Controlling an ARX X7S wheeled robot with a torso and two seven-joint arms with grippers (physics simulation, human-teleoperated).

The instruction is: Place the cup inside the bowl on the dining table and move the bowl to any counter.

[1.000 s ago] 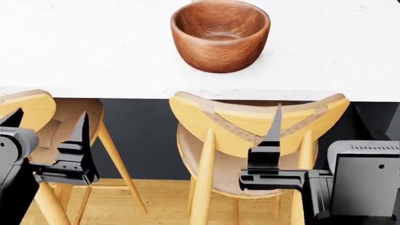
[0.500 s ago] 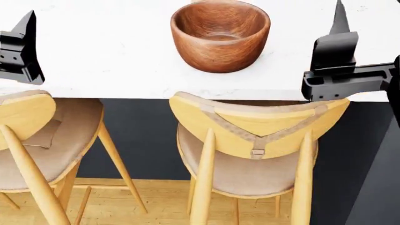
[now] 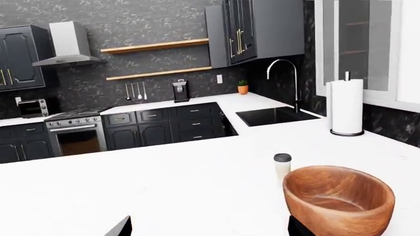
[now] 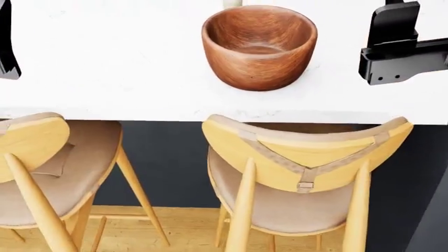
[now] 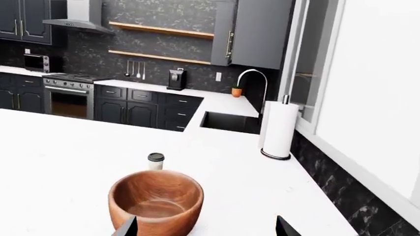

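So both arms have come up from down by the chairs (image 4: 301,157), and now they're over the surface (image 4: 105,68), one on each side of the bowl (image 4: 259,47). That's the big change, since you're finally at working height.

The left tool (image 3: 210,230) has its fingers spread wide apart with nothing between them. The right tool (image 5: 206,228) is the same, tips well apart and empty.

The bowl sits close to the near edge of the surface, right above the right-hand chair. The cup (image 5: 155,161) is standing upright with its lid on, just behind the bowl on the side away from you. I can't tell from here if it's touching the wood or just beside it. The head camera barely catches it, so lean on the wrist views.

Nothing of the task is done yet. The cup is still outside the bowl and the bowl is still on the dining surface.

I'd guess the next move is to reach past the rim for the cup. It's small and looks tippy, so go in slow.
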